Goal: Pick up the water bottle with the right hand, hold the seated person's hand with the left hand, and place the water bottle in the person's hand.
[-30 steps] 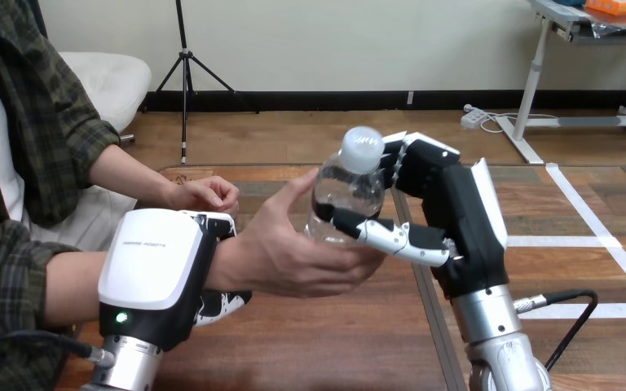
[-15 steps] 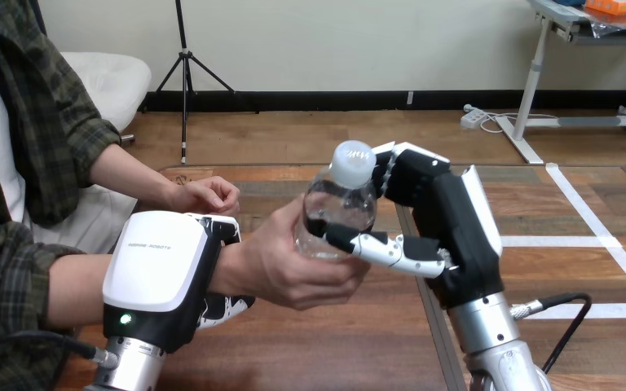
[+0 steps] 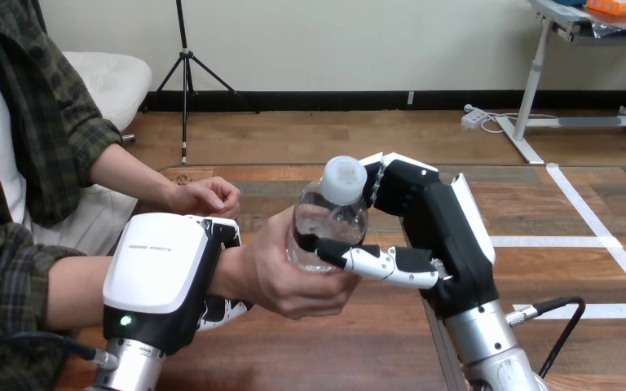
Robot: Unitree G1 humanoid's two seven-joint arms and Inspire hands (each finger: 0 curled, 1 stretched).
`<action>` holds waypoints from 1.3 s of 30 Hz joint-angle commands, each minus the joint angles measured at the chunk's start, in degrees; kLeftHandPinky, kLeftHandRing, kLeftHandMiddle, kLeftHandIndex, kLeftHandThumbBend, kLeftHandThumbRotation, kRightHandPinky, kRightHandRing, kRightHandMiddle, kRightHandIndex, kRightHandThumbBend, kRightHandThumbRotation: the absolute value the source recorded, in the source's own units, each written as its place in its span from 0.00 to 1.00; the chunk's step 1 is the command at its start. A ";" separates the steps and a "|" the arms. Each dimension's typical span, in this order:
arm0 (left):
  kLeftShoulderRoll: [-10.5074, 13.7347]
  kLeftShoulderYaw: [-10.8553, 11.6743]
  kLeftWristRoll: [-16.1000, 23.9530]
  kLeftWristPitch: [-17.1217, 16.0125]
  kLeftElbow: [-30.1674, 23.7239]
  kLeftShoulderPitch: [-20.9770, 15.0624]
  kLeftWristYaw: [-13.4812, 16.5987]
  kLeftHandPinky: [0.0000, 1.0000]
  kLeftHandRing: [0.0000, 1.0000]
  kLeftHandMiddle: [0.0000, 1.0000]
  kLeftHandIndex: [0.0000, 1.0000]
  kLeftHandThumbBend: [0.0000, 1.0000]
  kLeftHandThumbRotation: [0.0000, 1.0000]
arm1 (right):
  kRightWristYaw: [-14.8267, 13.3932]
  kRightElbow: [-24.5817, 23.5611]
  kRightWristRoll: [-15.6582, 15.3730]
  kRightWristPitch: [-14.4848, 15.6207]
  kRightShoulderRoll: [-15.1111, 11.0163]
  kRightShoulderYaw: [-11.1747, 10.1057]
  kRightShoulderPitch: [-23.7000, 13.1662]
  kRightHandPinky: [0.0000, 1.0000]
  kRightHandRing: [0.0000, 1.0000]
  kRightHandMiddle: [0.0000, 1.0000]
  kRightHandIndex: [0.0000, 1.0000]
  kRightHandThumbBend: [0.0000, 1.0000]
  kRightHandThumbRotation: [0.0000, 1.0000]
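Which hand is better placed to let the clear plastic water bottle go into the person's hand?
The right hand: it grips the clear plastic water bottle, which sits in the person's hand. The left hand is curled round the person's wrist.

Left hand (image 3: 159, 273) and right hand (image 3: 450, 236) are black with white shells.

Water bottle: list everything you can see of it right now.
The water bottle is small, of clear plastic, with a white cap; how full it is can't be told. It is held in the air, roughly upright, its cap tipped towards the camera. The right hand is curled round it, thumb across the front, fingers behind. The person's hand cups its base and left side.
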 commanded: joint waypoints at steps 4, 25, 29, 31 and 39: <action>0.08 1.02 -0.53 0.46 0.03 -2.32 0.27 0.20 0.23 0.27 0.28 0.82 0.00 | 2.51 -4.80 0.06 -0.73 0.68 3.37 0.01 0.35 0.41 0.46 0.49 0.65 0.00; -0.17 0.93 -0.47 -0.14 0.30 -2.52 1.19 0.20 0.23 0.27 0.28 0.83 0.00 | 2.95 -6.24 -1.08 -0.07 0.53 5.21 2.46 0.33 0.40 0.46 0.49 0.68 0.00; -0.17 0.91 -0.38 -0.18 0.28 -2.52 1.35 0.20 0.23 0.27 0.27 0.83 0.00 | 2.94 -6.59 -1.07 -0.03 0.43 5.45 2.82 0.33 0.40 0.46 0.48 0.68 0.00; -0.17 0.93 -0.43 -0.13 0.13 -2.45 1.14 0.20 0.23 0.27 0.27 0.83 0.00 | 2.90 -6.80 -1.14 0.05 0.37 5.56 3.01 0.33 0.40 0.46 0.48 0.68 0.00; -0.19 1.06 -0.78 -0.08 -0.30 -2.15 0.58 0.20 0.23 0.27 0.27 0.82 0.00 | 3.08 -7.06 -0.84 0.22 0.35 5.82 3.41 0.33 0.40 0.46 0.48 0.69 0.00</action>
